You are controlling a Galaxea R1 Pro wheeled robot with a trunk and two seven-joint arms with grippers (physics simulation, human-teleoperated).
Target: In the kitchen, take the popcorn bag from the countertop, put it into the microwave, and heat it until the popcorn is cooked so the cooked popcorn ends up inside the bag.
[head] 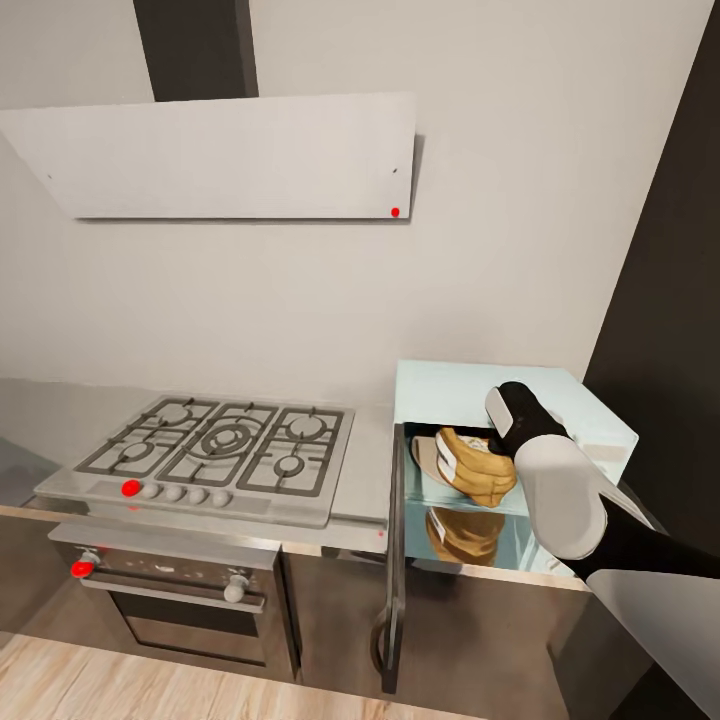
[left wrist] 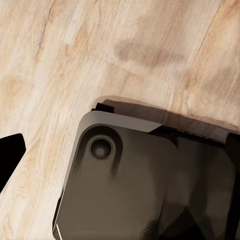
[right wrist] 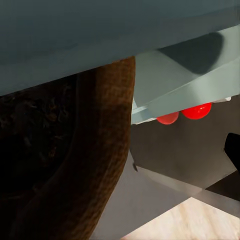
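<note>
In the head view the microwave [head: 600, 415] sits on the bench [head: 365, 470] just right of the gas hob [head: 225, 445], and its door [head: 393, 560] hangs swung open at the left of the cavity. The popcorn bag [head: 478, 465] lies inside the open cavity, golden-tan with a white band, and is mirrored in the glossy surface below it. The right arm [head: 560, 490] reaches into the opening from the right, its black-and-white wrist right at the bag; the right gripper itself is hidden behind the wrist, so I cannot tell whether its fingers are apart or clamped on the bag. A white slanted hood [head: 215, 155] hangs on the grey wall above the hob, and the steel oven [head: 170, 600] sits under it.

The left wrist view looks down on pale wooden floor [left wrist: 75, 55] and a dark part of the robot's base [left wrist: 145, 185]; the left gripper's state cannot be told.

The right wrist view is very close: a brown, rounded surface of the bag [right wrist: 95, 165], the pale mint wall of the microwave [right wrist: 100, 30], and two red dots [right wrist: 185, 114].
</note>
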